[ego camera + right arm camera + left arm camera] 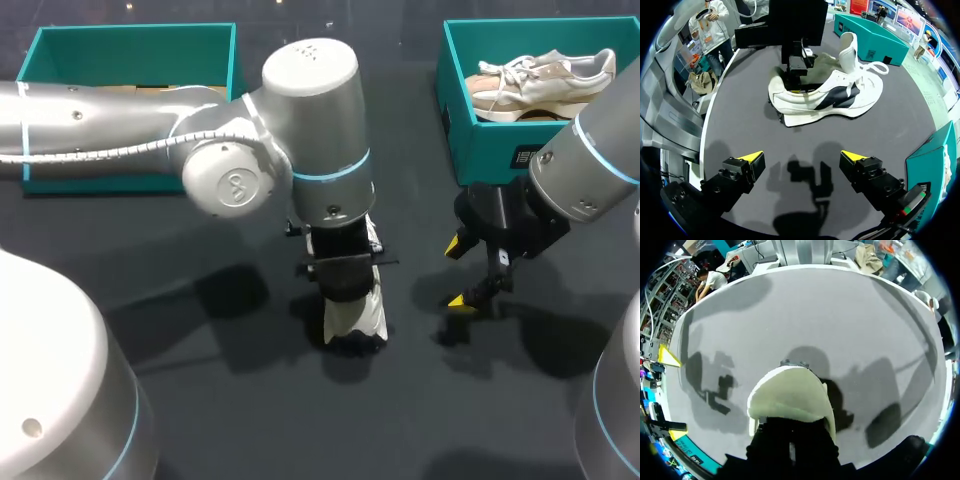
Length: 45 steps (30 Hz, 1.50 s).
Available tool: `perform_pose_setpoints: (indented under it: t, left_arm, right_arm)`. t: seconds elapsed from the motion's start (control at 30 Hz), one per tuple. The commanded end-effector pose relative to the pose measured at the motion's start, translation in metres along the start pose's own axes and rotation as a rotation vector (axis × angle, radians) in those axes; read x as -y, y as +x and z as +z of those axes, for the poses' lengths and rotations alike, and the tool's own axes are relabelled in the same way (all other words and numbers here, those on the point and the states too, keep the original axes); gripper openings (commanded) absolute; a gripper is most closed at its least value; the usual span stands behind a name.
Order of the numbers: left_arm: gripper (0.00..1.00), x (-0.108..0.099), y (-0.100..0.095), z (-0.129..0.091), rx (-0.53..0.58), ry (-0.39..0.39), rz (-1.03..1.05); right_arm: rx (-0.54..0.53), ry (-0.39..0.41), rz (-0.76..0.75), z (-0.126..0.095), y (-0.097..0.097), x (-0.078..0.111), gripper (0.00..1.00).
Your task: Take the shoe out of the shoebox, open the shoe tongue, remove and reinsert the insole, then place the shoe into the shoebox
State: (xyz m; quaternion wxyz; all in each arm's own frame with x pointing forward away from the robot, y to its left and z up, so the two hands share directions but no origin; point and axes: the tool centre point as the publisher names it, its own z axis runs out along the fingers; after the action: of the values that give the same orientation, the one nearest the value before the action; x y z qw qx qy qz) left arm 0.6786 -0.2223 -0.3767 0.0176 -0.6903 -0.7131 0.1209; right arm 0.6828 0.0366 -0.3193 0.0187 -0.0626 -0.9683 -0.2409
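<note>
A white shoe (358, 318) with a dark side stripe lies on the dark table, under my left arm's wrist. In the right wrist view the shoe (830, 97) has its tongue raised and its laces loose. My left gripper (796, 75) stands at the shoe's heel opening, shut on a pale greenish insole (824, 62). In the left wrist view that insole (790, 395) runs out from between the black fingers and hides the shoe below. My right gripper (460, 272) hovers to the right of the shoe, open and holding nothing (802, 157).
A teal shoebox (490, 150) at the back right holds a beige shoe (545, 85). Another teal box (130, 60) stands at the back left, partly behind my left arm. In the right wrist view a teal box wall (935, 160) is close beside the right gripper.
</note>
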Motion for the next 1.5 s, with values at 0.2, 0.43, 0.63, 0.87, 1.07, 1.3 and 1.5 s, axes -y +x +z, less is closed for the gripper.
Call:
perform_pose_setpoints:
  t: [0.2,0.43,0.63,0.87,1.07,1.3,1.5]
  left_arm:
    - [0.0,-0.026,0.002,0.033,-0.041,-0.071,-0.047]
    - [0.0,-0.047,0.006,0.006,-0.003,-0.139,-0.067]
    - [0.0,-0.044,-0.001,-0.029,0.043,-0.136,-0.007]
    - [0.0,-0.042,-0.014,-0.052,0.051,-0.178,0.063]
    - [0.0,-0.052,-0.02,-0.042,0.013,-0.238,0.06]
    - [0.21,-0.058,-0.018,-0.035,-0.016,-0.277,0.031]
    - [0.64,-0.063,-0.012,-0.04,-0.031,-0.287,-0.001]
  right_arm:
    - [0.003,0.001,0.0,0.001,0.001,0.0,1.0]
    - [0.003,0.001,0.0,0.001,0.001,0.0,1.0]
    - [0.003,0.001,0.0,0.001,0.001,0.0,1.0]
    - [0.003,0.001,0.0,0.001,0.001,0.0,1.0]
    - [0.003,0.001,0.0,0.001,0.001,0.0,1.0]
    - [0.003,0.001,0.0,0.001,0.001,0.0,1.0]
    - [0.003,0.001,0.0,0.001,0.001,0.0,1.0]
